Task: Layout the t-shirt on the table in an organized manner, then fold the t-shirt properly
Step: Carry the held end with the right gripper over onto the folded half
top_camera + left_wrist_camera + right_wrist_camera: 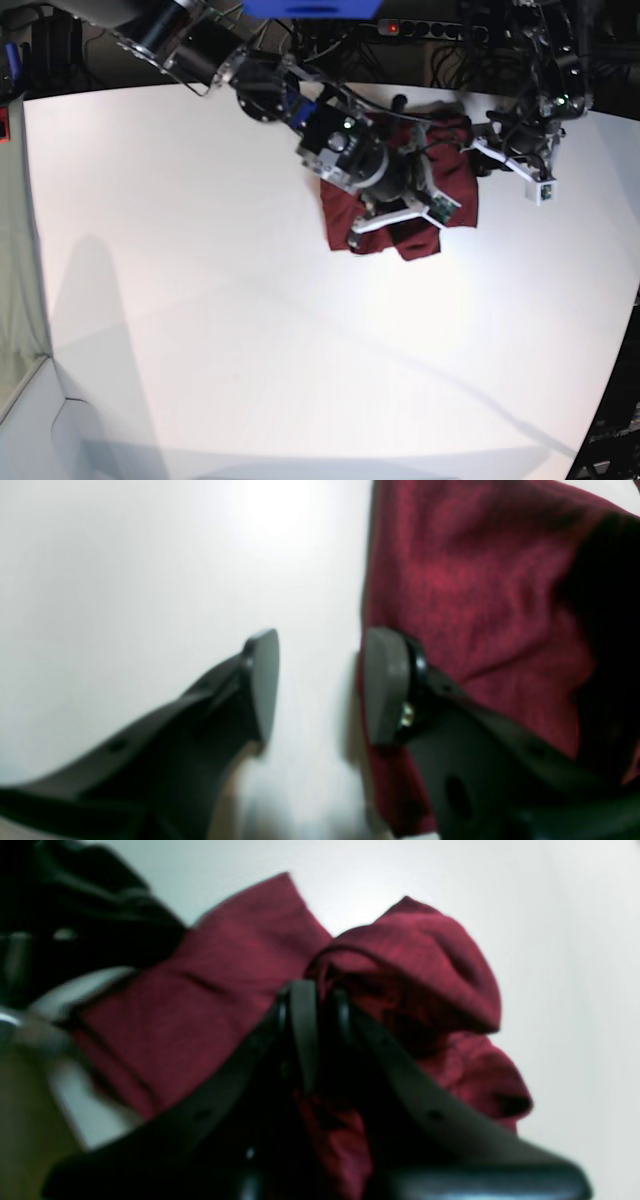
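The maroon t-shirt (342, 216) lies bunched at the far side of the white table (200, 300). My right gripper (322, 1012) is shut on a raised fold of the t-shirt (425, 950), and cloth bulges above and beside its fingers. In the base view this gripper (415, 172) hangs over the middle of the heap. My left gripper (324, 685) is open at the edge of the t-shirt (475, 590). One of its fingers (385, 685) is over the cloth edge, the other over the bare table (125, 580). In the base view the left gripper (478, 150) sits at the heap's right side.
Dark cables and a power strip (420, 27) with a red light run behind the table's far edge. The table's curved edge (622, 330) drops off at the right. A grey floor strip (15, 300) borders the left side.
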Tool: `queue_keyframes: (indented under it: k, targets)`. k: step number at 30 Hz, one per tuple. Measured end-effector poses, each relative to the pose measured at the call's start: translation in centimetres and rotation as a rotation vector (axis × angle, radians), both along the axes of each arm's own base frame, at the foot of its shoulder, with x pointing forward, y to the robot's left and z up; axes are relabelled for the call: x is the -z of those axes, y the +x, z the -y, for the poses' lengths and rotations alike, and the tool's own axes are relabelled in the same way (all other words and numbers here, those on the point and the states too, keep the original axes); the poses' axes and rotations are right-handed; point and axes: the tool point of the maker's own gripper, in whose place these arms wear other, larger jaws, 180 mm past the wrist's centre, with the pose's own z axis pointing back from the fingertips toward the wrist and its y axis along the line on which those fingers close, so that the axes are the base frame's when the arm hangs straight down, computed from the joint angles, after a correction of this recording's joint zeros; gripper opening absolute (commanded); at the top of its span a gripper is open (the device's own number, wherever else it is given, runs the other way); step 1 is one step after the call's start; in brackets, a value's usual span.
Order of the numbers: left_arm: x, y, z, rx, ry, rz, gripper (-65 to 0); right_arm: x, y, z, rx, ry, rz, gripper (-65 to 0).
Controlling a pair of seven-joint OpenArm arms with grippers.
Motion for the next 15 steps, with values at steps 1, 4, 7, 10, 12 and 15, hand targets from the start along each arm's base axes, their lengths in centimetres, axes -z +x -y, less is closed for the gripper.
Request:
queue_keyframes:
  k: [1,4,7,10,12,15]
  targets:
    - [0.0,0.0,0.0,0.0,0.0,0.0,-38.0,-0.3,0.2,-0.2,0.0,-0.008,0.023,-65.0]
    - [0.0,0.0,-0.1,-0.002,0.001,0.0,-38.0,-1.2,0.5,-0.9,0.001,0.0,0.053,-65.0]
    - [0.0,0.0,-0.1,-0.002,0.001,0.0,-38.0,-2.0,0.7,-1.6,-0.002,0.011,0.07,-65.0]
    - [0.0,0.0,-0.1,-0.002,0.001,0.0,-38.0,-2.6,1.0,-1.9,-0.004,0.02,0.081,-65.0]
    - [0.0,0.0,-0.1,-0.002,0.001,0.0,-38.0,-2.5,0.8,-2.1,-0.013,0.016,0.084,-65.0]
    - [0.0,0.0,-0.1,-0.002,0.001,0.0,-38.0,-2.2,-0.6,-3.1,-0.061,0.006,0.085,-65.0]
